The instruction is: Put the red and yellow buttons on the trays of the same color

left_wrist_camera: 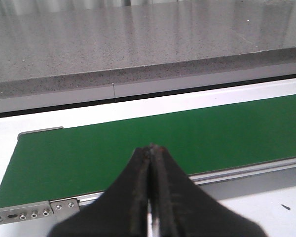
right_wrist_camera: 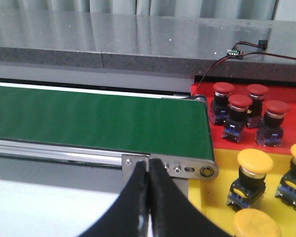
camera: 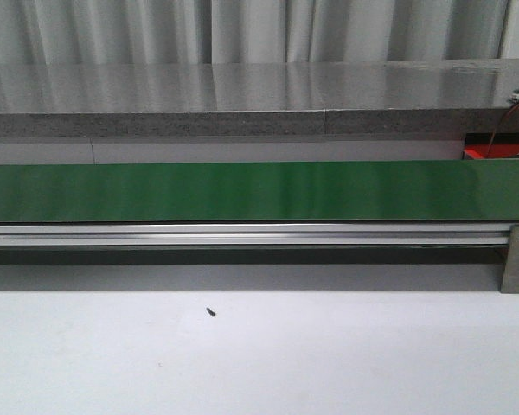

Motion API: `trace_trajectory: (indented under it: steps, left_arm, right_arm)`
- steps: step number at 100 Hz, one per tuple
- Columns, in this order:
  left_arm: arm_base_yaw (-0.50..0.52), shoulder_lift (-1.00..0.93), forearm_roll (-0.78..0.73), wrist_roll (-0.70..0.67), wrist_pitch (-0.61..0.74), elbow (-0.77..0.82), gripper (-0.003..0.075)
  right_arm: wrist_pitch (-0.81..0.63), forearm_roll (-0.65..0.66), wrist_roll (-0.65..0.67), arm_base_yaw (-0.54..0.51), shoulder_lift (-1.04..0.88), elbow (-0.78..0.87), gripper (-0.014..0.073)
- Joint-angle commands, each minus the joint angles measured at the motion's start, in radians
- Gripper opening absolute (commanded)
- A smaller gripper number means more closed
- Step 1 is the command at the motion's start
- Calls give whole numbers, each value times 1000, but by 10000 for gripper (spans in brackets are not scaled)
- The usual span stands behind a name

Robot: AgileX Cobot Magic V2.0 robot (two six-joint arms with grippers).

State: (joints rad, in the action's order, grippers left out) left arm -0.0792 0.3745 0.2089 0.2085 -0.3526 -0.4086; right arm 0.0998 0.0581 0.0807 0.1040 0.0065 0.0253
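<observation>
— What are your hands doing?

— I am keeping my left gripper pressed fully together, its black fingers touching and holding nothing, while it is hanging over the near edge of the green conveyor belt. My right gripper is pinched together too, with nothing in it, at the belt's right end by the metal end bracket.

— And the buttons?

— In my right wrist view four red buttons are standing upright in a cluster on the red tray, at about two o'clock from my fingertips. The yellow buttons are sitting on the yellow tray, at about three to four o'clock, just beside the belt's end. In the front view only a corner of the red tray is showing, at three o'clock.
</observation>
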Motion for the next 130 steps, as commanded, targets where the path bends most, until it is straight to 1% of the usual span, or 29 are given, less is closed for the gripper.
trace_trajectory:
  steps: [1,14,130]
  left_arm:
    - [-6,6,15,-1,80,-26,-20]
    - [-6,6,15,-1,80,-26,-20]
    - [-6,6,15,-1,80,-26,-20]
  right_arm:
    - [-100,17,4,1,-4,-15,-68]
    - [-100,17,4,-1,-37,-15,-68]
    - [-100,17,4,-11,-35,-15,-68]
